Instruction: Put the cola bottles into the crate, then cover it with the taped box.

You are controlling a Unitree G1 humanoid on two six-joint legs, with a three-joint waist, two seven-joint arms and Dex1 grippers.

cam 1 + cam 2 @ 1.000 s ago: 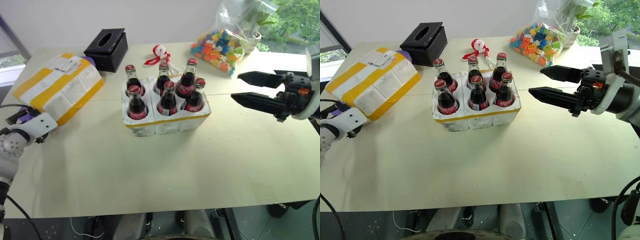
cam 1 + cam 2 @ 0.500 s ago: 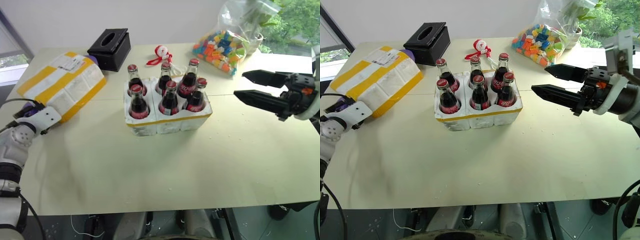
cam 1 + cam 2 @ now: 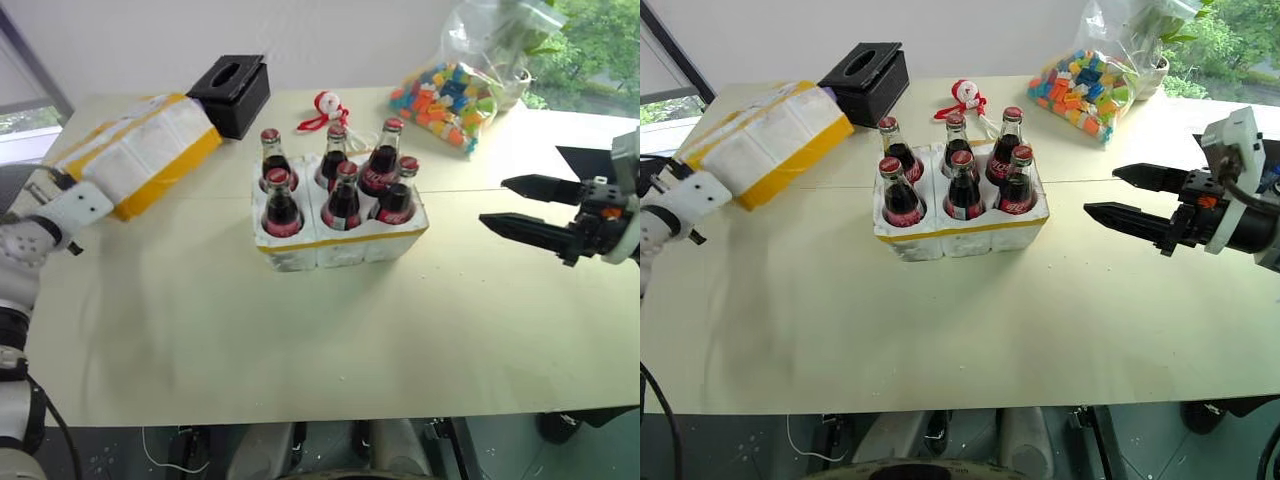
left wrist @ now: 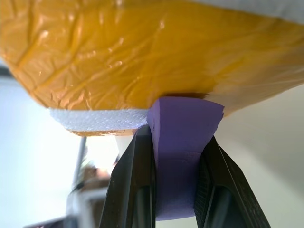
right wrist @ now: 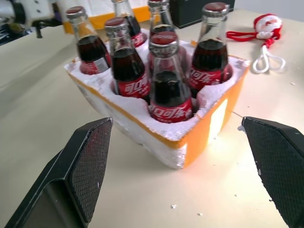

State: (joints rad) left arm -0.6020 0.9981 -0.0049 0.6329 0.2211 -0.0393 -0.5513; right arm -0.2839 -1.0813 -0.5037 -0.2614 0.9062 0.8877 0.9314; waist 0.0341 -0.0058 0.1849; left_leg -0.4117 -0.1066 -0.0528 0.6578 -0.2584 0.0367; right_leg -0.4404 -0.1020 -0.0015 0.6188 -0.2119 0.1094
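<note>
Table (image 3: 300,340) carried crate (image 3: 340,240), fully loaded. Left gripper (image 4: 175,190) clamped purple tab of taped box (image 3: 140,150); right gripper (image 3: 525,205) stood wide. Cover placement pending.

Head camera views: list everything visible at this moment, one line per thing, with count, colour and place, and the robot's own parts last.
cola bottles: six, dark with red caps and labels, standing in the crate's wells.
crate: one, white foam with a yellow tape band, mid-table.
taped box: one, white with yellow stripes, tilted at the table's far left, next to the tissue box.
tissue box: one, black, far side behind the taped box.
Santa ornament: one, red and white, behind the crate.
bag of blocks: one, clear with multicoloured pieces, far right.
table: one, pale cream.
left pincer: shut on a purple tab under the taped box.
right pincer: black, open, right of the crate, holding nothing.
</note>
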